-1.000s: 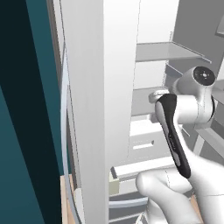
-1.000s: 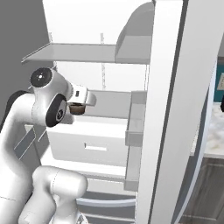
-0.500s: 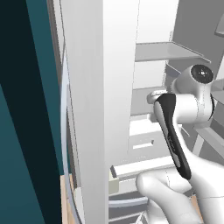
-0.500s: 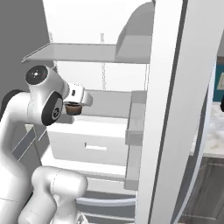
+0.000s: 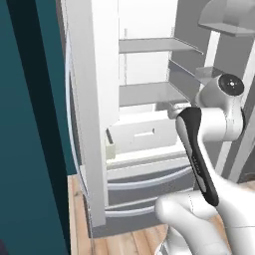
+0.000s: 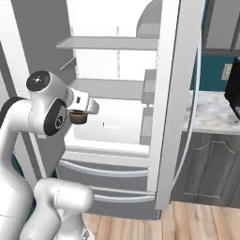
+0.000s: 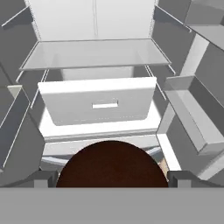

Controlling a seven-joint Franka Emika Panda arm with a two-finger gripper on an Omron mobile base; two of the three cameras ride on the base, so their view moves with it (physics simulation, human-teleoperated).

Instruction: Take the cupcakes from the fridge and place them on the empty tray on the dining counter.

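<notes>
Gripper (image 7: 112,183) closed around a small round dark-brown chocolate cupcake (image 7: 112,165); jaws wide apart, one dark fingertip (image 7: 43,178) at each flank of the cake, touching it. Seen in right base view: cupcake (image 6: 78,117) tucked under the white hand (image 6: 83,103), upright, domed top up, no long axis to speak of (round in plan). Carried in the air, in front of the open fridge, not resting on any shelf.

Ahead of the claw: tall grey steel French-door fridge (image 5: 89,124), both doors swung open, white inside. Straight ahead and slightly above the cupcake, a white pull-out drawer (image 7: 97,105) with a pale slot handle. Above that, a clear glass shelf (image 7: 94,53). To either side of the claw, grey door bins (image 7: 192,109). Below the claw, bottom drawers with curved pale handles (image 6: 108,171).

No readable writing, brand or label on cupcake or fridge.

Room: pale wooden plank floor (image 6: 197,225) under the fridge; teal wall (image 5: 30,124) off to one side; beyond the open door, white-grey veined marble worktop (image 6: 208,110) on a dark grey cabinet (image 6: 206,168).
</notes>
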